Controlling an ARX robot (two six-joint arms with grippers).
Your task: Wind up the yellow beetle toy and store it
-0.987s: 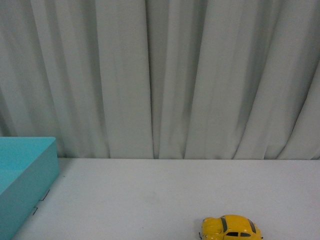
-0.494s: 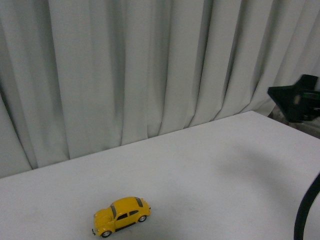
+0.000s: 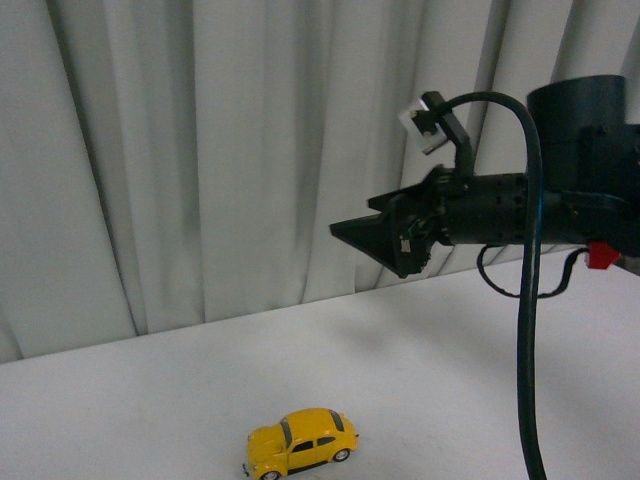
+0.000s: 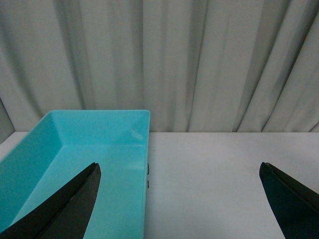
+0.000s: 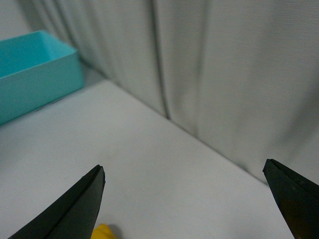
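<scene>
Front view: saw yellow beetle toy [image 3: 300, 443] parked on white table [image 3: 120, 400] at 6 o'clock, touched by nothing. Saw right gripper [image 3: 345, 232] raised at 2 o'clock, well above toy, tip aimed toward 9 o'clock. Found its fingers [image 5: 75, 211] spread wide and empty through right wrist camera. Found left gripper [image 4: 179, 204] likewise gaping, holding nothing, with turquoise box [image 4: 99, 117] close before it.

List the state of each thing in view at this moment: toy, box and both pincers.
Beetle toy: upright on its wheels, untouched.
Box: open-topped, nothing in the part that shows.
Left pincer: open, empty.
Right pincer: open, empty, held in the air.
</scene>
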